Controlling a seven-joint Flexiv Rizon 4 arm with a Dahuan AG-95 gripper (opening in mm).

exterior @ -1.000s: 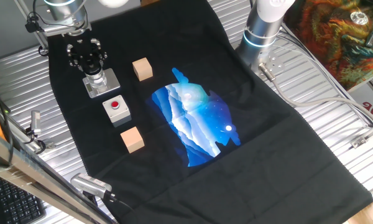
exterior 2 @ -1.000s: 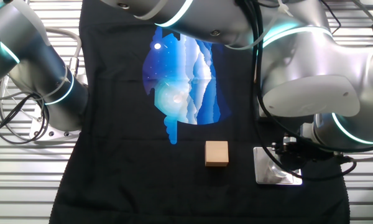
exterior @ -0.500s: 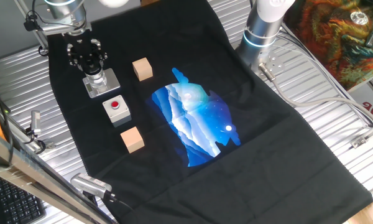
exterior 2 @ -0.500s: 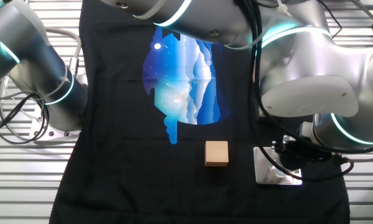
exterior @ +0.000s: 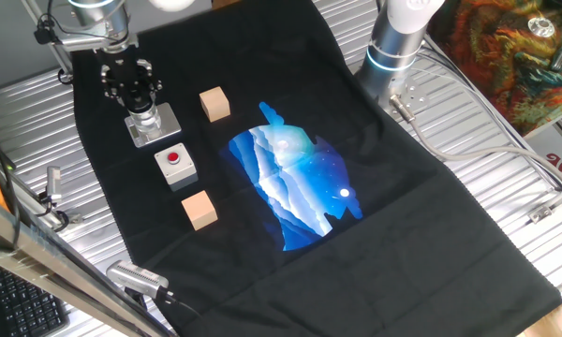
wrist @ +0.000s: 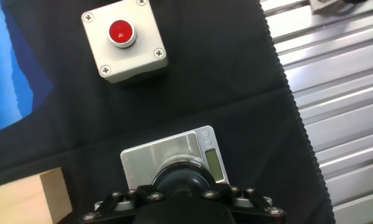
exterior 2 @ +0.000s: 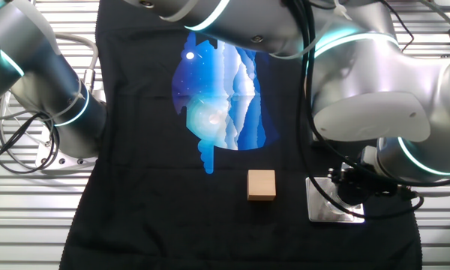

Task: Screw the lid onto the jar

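Note:
The jar (exterior: pixel 148 119) is a small pale cylinder standing on a small grey digital scale at the far left of the black cloth. My gripper (exterior: pixel 137 92) stands straight above it, fingers closed round the jar's top. In the hand view the black round lid (wrist: pixel 185 179) sits between the fingers over the scale, and my gripper (wrist: pixel 185 190) is shut on it. From the other fixed view the gripper (exterior 2: pixel 352 187) covers the jar, and only the scale (exterior 2: pixel 326 211) shows.
A grey box with a red button (exterior: pixel 175 164) stands just in front of the jar, seen also in the hand view (wrist: pixel 124 43). One wooden cube (exterior: pixel 214 103) lies to the jar's right, another (exterior: pixel 199 209) beyond the button box. A second arm's base (exterior: pixel 393 42) stands at the back.
The gripper has turned slightly in place on top of the jar. Nothing else has moved.

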